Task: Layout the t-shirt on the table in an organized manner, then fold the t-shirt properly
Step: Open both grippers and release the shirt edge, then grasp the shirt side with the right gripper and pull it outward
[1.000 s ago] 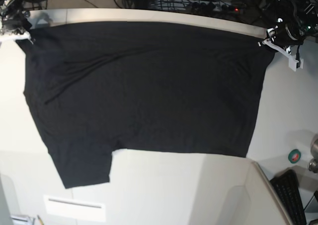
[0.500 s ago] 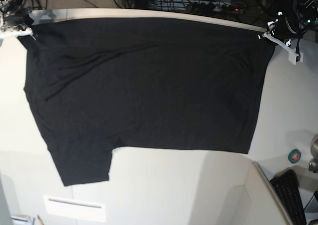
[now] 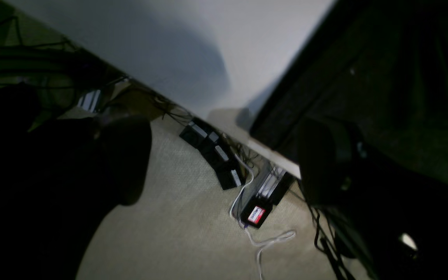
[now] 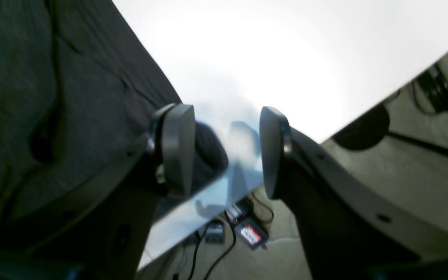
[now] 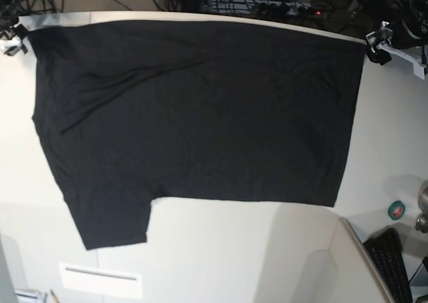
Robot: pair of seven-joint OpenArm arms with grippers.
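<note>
T-shirt lies spread plain-side up across the table, top edge at the far rim. My left gripper and right gripper both gape, holding nothing. Layout looks finished; folding calls for fresh grasps.

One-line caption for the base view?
Black t-shirt spread flat on the white table, both grippers open at its far corners.

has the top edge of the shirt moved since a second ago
Yes. In the base view the t-shirt's top edge has slid up toward the table's far rim and now nearly reaches it, while its bottom hem sits about where it was.
</note>
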